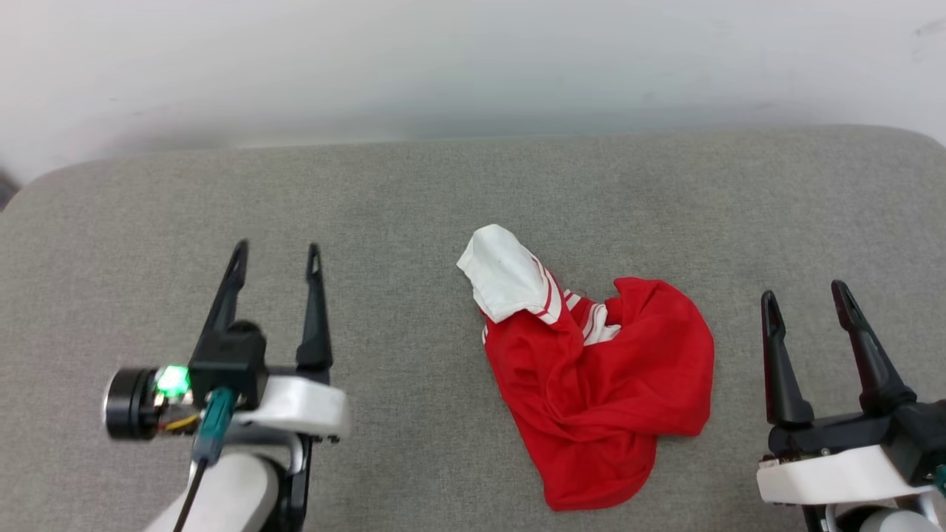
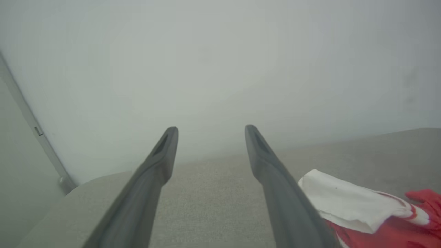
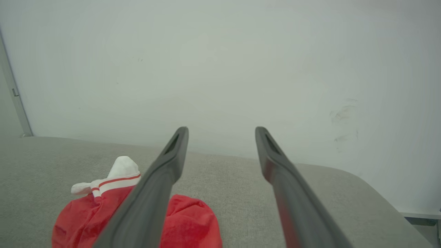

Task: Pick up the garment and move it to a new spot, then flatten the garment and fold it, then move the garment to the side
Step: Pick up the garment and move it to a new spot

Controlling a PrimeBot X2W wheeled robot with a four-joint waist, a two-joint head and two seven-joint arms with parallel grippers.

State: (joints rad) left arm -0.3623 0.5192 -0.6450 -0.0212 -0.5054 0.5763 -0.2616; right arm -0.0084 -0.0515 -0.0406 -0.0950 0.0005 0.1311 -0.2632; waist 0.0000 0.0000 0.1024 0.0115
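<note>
The garment (image 1: 599, 377) lies crumpled in a heap on the grey cushioned surface (image 1: 414, 192), red body with a white sleeve poking up at its far left. My left gripper (image 1: 275, 256) hovers open well to the left of it, fingers empty. My right gripper (image 1: 804, 291) stands open just right of the heap, also empty. In the left wrist view the garment (image 2: 355, 203) sits at the lower right beyond the open left gripper (image 2: 211, 129). The right wrist view has the garment (image 3: 93, 210) at lower left, partly hidden behind one finger of the open right gripper (image 3: 221, 129).
A pale wall (image 1: 473, 59) runs along the far edge of the grey surface. The surface's rounded corners show at far left (image 1: 44, 185) and far right (image 1: 909, 144). Bare grey fabric stretches left of the garment and behind it.
</note>
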